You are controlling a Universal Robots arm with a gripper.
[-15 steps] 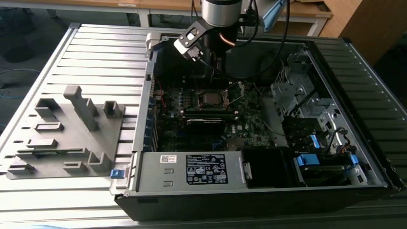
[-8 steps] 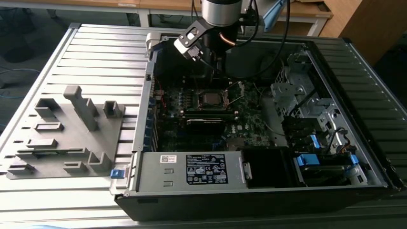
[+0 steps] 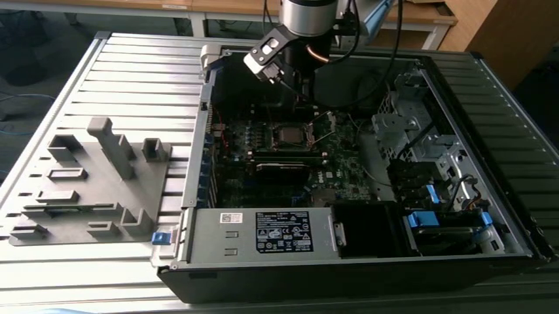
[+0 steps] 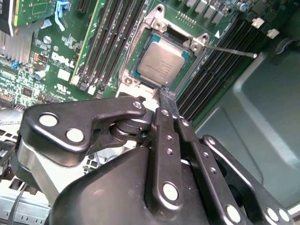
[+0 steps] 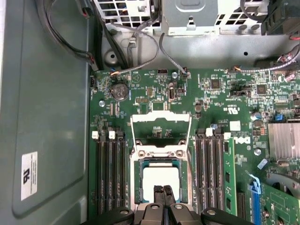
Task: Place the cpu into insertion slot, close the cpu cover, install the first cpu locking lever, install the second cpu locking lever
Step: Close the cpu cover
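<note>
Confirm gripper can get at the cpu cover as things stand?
Probably yes: the cpu cover stands flipped open just past the seated cpu, and nothing sits between it and the gripper over the cpu's edge.

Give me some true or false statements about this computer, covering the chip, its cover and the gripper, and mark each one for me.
1. The chip lies in the socket. True.
2. The cover is shut over the chip. False: it is swung open, and the chip's grey top is bare.
3. The gripper holds the chip up in the air. False: its fingertips are together at the socket's edge, and the chip is seated.
4. Memory slots run along both sides of the socket. True.
5. A grey holder sits outside the case, on the exterior view's left. True.
</note>
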